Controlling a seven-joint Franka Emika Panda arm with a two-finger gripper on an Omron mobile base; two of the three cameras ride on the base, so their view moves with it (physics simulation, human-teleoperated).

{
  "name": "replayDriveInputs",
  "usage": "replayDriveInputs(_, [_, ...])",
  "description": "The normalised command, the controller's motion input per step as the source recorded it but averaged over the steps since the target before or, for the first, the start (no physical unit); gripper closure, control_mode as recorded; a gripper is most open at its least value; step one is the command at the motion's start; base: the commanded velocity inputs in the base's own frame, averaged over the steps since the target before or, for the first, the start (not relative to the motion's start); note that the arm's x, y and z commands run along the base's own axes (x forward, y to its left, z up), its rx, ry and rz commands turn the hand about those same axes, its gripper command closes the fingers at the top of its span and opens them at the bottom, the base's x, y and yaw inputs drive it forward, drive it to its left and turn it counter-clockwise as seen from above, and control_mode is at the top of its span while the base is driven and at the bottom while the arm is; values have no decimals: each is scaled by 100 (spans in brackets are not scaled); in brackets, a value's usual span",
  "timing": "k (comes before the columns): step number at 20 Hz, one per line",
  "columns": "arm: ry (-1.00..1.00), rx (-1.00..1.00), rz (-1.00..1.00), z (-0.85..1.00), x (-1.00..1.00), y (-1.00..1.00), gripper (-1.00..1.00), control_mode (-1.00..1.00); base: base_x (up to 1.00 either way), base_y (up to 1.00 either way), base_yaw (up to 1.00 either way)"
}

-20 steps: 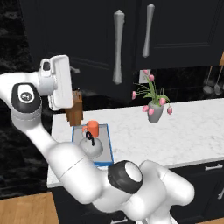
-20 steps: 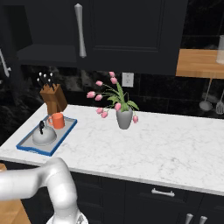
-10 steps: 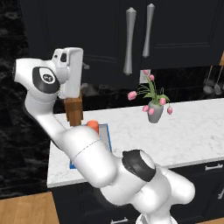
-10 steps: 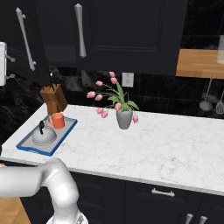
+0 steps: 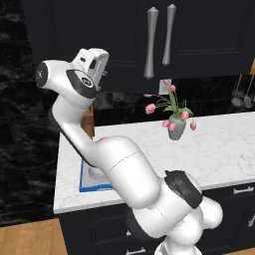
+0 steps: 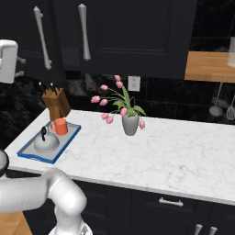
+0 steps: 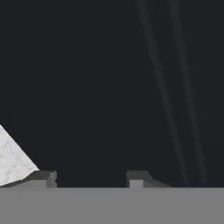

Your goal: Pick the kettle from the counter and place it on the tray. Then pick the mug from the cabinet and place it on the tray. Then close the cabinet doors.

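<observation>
Since one second ago: arm raised from over the tray toward the cabinet front; left door swung in, its bar handle now beside the right one.

Kettle (image 6: 46, 142): squat, silver-grey, black arched handle; standing on the tray, near end. Placement judged done.

Mug (image 6: 59, 126): orange, upright, on the tray just behind the kettle, close to the knife block (image 6: 55, 103). Placement judged done.

Tray (image 6: 28, 153): blue rim, grey bed, at the left end of the worktop (image 6: 174, 156); in the left base view, largely hidden by the arm, one blue corner (image 5: 94, 188) showing.

Cabinet doors (image 6: 133, 32): the right black panel is shut, the left still ajar; two silver bar handles (image 5: 159, 40) stand side by side.

Claw (image 7: 91, 178): held high against the dark cabinet face, left of the handles; two finger tips (image 7: 44, 178) stand apart with nothing between them, about half spread; holding nothing. A corner of white worktop shows at the lower left of the hand view.

Flower vase (image 6: 130, 124): pink tulips, mid-worktop, untouched, well apart from the tray.

Step in hand: last of three, closing the cabinet doors; judged near its end.

Next move, as judged: a final push flat on the panel to close the gap left, then withdrawal clear of the bar handles.
</observation>
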Motion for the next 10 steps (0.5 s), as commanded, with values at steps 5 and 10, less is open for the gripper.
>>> replayDriveInputs(5, [-39,24,36,0,41,-96,-100,-100,0,0,0])
replayDriveInputs(10, [-29,26,40,0,59,-83,-100,-100,0,0,0])
